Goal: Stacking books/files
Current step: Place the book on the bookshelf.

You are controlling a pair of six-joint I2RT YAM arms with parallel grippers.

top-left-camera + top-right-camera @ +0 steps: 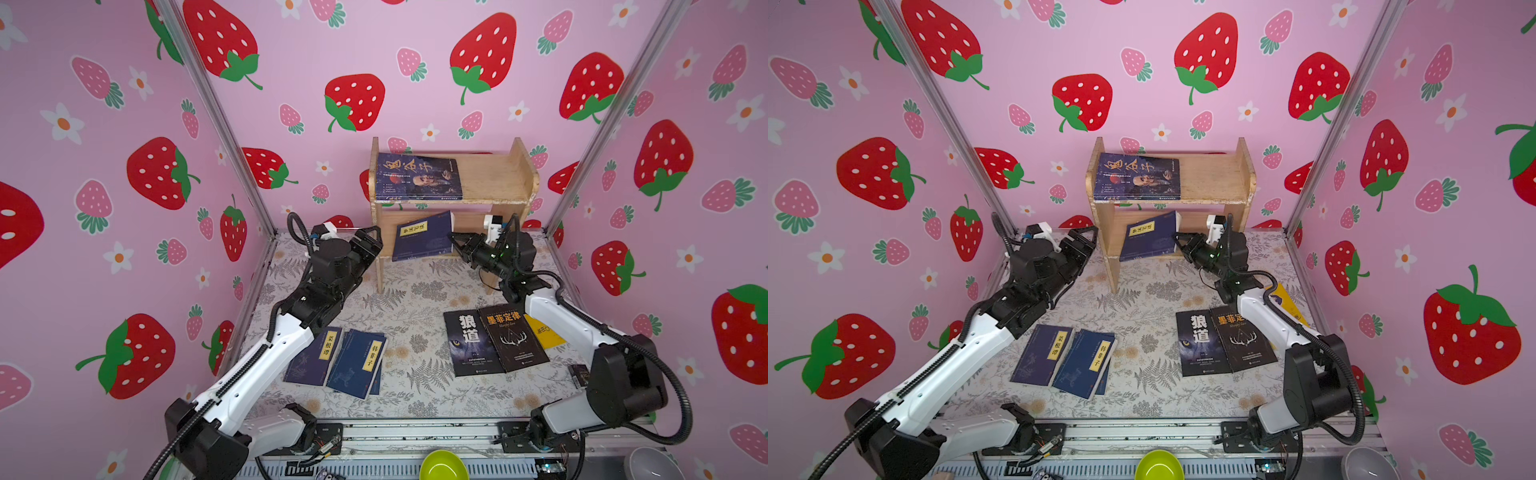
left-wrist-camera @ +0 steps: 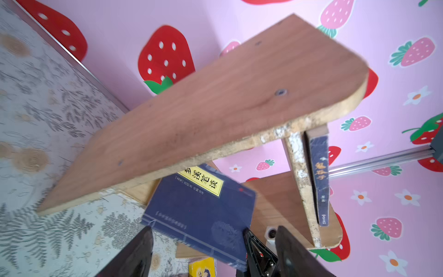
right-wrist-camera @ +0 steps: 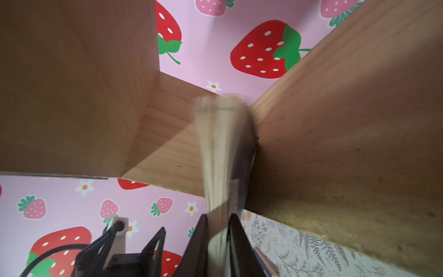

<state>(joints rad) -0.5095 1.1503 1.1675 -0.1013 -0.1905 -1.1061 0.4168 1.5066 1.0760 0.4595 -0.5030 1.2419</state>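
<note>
A navy book with a yellow label [image 1: 424, 237] [image 2: 199, 211] leans tilted in the lower bay of the wooden shelf [image 1: 494, 178]. My right gripper [image 1: 453, 237] [image 3: 218, 217] is shut on its page edge [image 3: 220, 156]. My left gripper [image 1: 370, 239] [image 2: 213, 230] hangs open just outside the shelf's left side panel, holding nothing, with the book's corner beyond its fingers. A blue portrait book [image 1: 417, 176] lies on the top board. On the table lie three navy books [image 1: 313, 357] [image 1: 357, 363], two black ones [image 1: 471, 343] [image 1: 513, 336] and a yellow one [image 1: 544, 332] partly under my right arm.
Strawberry-patterned walls close in on three sides, with metal posts at the back corners. A green bowl [image 1: 442, 465] and a grey bowl [image 1: 652, 463] sit beyond the front rail. The shelf's left panel [image 2: 215, 108] stands close to my left wrist.
</note>
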